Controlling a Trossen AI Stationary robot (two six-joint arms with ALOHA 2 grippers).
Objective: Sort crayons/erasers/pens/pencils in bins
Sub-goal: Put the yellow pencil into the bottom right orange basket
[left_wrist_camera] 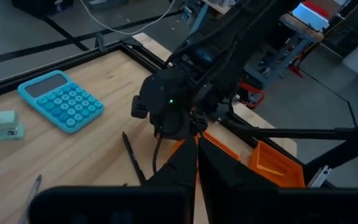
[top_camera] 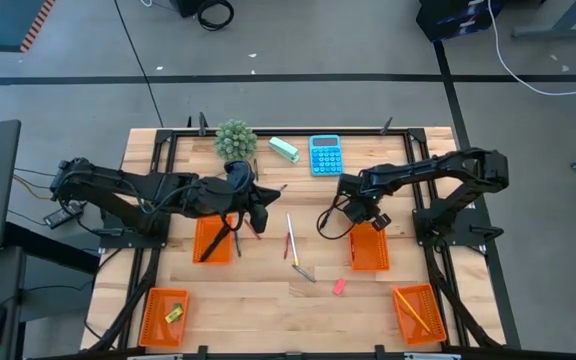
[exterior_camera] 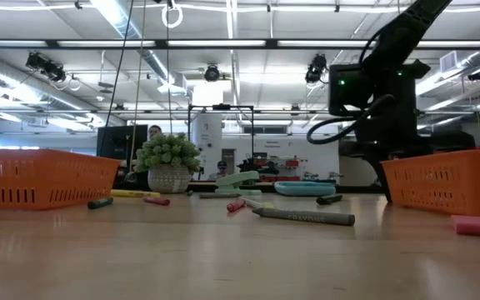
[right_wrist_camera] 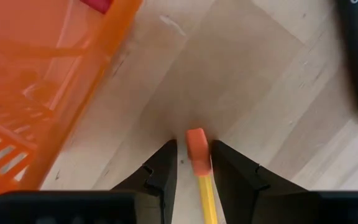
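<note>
Right gripper point(right_wrist_camera: 194, 163) is part open around a yellow pencil point(right_wrist_camera: 202, 180), orange eraser end forward, just beside the orange bin point(top_camera: 369, 247) at its 10 o'clock corner. Left gripper point(left_wrist_camera: 196, 163) hovers pinched together, holding nothing, right of another bin point(top_camera: 211, 243), which holds pens point(top_camera: 215, 243).

Calculator point(top_camera: 325, 155) at the surface's point(top_camera: 268, 300) far edge: stapler point(top_camera: 284, 150) and plant point(top_camera: 235, 138) left of it, four bins point(top_camera: 370, 246) nearer, loose pens point(top_camera: 302, 271) between.
</note>
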